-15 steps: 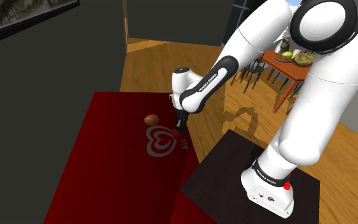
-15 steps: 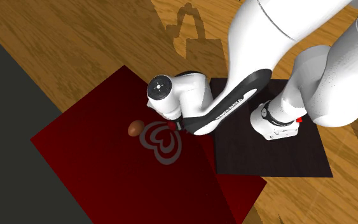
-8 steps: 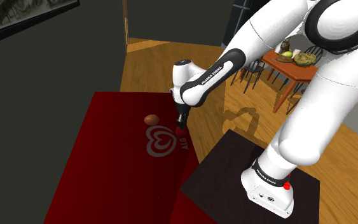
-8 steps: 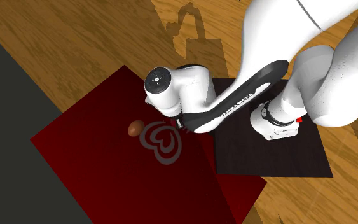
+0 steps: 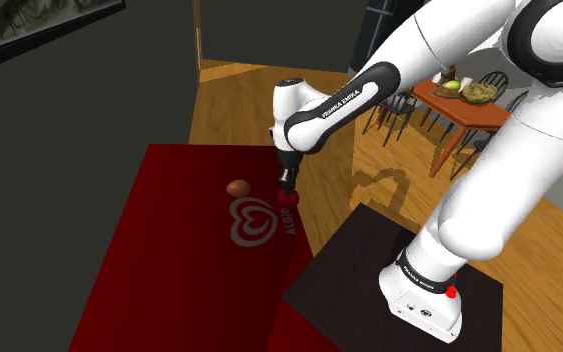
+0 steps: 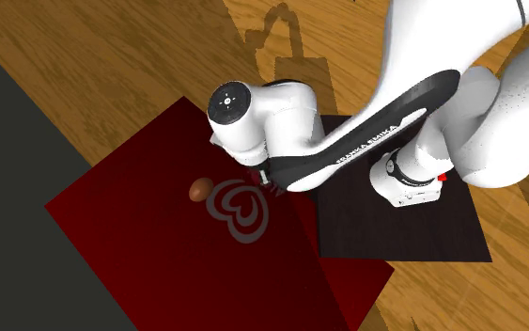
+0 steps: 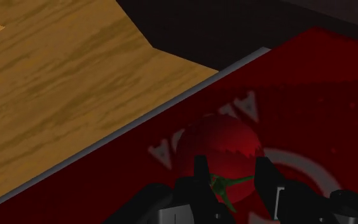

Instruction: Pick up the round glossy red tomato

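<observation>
The red tomato [image 7: 220, 140] is clasped by the gripper's [image 7: 231, 161] narrowed fingers [image 7: 201, 177] just inside the red mat's [image 7: 327, 70] edge — bare wooden floor [image 7: 63, 70] is seen beyond.

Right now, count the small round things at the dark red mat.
2: a round glossy red tomato clasped in the black gripper; a brown ovoid beside the pale heart logo.

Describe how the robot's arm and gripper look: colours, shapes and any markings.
The arm is built of glossy white rounded links with dark joints. A black strip along the forearm bears white lettering, a flat round cap closes the wrist joint, and a small red mark sits at the base. The gripper is all black, with two slim fingers.
</observation>
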Tool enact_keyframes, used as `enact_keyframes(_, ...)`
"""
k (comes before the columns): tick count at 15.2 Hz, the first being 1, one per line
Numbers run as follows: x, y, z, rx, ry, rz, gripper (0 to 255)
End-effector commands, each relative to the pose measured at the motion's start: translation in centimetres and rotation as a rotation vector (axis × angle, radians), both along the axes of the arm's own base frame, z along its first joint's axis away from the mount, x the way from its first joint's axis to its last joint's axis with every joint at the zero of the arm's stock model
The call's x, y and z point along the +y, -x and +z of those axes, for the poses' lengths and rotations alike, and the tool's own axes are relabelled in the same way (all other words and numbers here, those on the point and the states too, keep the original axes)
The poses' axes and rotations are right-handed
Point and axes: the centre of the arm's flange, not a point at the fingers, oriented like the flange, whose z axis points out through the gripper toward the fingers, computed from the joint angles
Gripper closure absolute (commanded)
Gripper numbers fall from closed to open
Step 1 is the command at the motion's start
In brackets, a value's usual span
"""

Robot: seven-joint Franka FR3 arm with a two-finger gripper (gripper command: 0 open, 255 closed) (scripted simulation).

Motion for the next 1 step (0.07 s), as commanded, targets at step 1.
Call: enact_keyframes(1, -0.03, 0.05, 0.37, 0.000, 0.000, 0.000, 255)
